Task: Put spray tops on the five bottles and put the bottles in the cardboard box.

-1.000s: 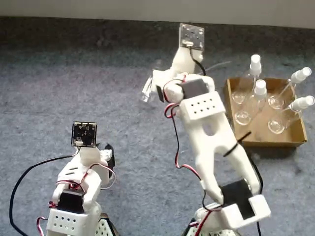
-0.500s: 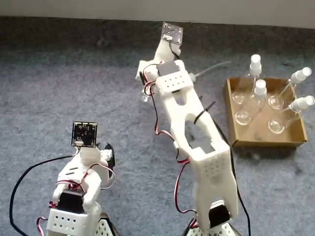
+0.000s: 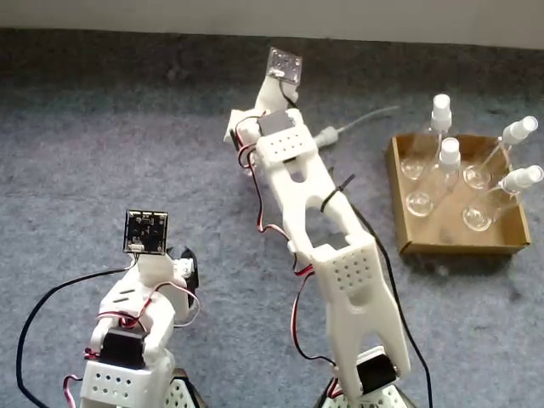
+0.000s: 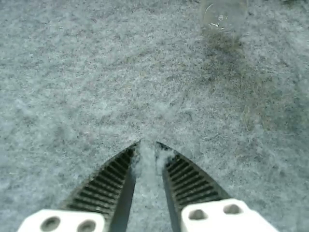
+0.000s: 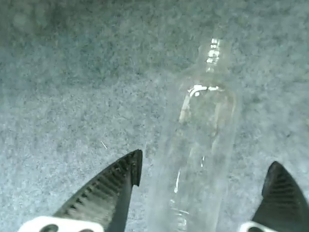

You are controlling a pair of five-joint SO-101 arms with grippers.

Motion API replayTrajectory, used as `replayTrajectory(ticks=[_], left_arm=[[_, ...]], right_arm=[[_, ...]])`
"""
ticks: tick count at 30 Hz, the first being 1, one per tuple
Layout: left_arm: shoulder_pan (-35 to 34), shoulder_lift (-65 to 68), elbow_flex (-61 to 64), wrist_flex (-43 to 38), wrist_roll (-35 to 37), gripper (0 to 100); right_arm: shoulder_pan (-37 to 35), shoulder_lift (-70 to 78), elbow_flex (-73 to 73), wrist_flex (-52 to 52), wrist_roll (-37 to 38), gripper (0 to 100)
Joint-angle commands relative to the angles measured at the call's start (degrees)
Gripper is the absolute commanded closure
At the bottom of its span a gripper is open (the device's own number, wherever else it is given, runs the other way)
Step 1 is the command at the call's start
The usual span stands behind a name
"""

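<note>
Pointing down by the desk's (image 3: 85, 127) near-left corner, the left gripper (image 4: 148, 145) has its jaws almost together (only felt in the slit between them). Toward the far edge, mid-desk, the right gripper (image 5: 206, 162) is spread wide astride a clear bottle (image 5: 203, 121) lying on the felt, not clamped. A spray top (image 3: 330, 133) lies just beside. By the right edge, the box (image 3: 459, 248) holds four capped bottles (image 3: 442, 161).

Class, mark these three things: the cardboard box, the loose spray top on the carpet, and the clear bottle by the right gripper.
cardboard box (image 3: 463, 248), high view, on the wall nearest the arm bases.
spray top (image 3: 328, 133), high view, on its white head.
clear bottle (image 5: 205, 140), right wrist view, on its mid-body.
</note>
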Motion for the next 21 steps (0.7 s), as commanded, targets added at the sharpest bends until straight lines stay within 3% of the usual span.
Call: replayTrajectory(ticks=[1,6,11,15,21], left_arm=[[-0.7,0.3,1.3,-1.1,-0.9,99],[-0.7,0.3,1.3,-1.1,-0.9,99],[-0.7,0.3,1.3,-1.1,-0.9,99],[-0.7,0.3,1.3,-1.1,-0.9,99],[-0.7,0.3,1.3,-1.1,-0.9,99]], right_arm=[[-0.6,0.0,-3.7,0.2,-0.4,63.8],[-0.2,2.9,-3.9,0.2,-0.4,66.7],[1.0,3.0,-3.9,1.2,-0.4,86.1],[2.1,2.9,-4.8,9.3,-0.4,97.2],[3.6,2.2,-14.6,23.3,-0.3,97.5]])
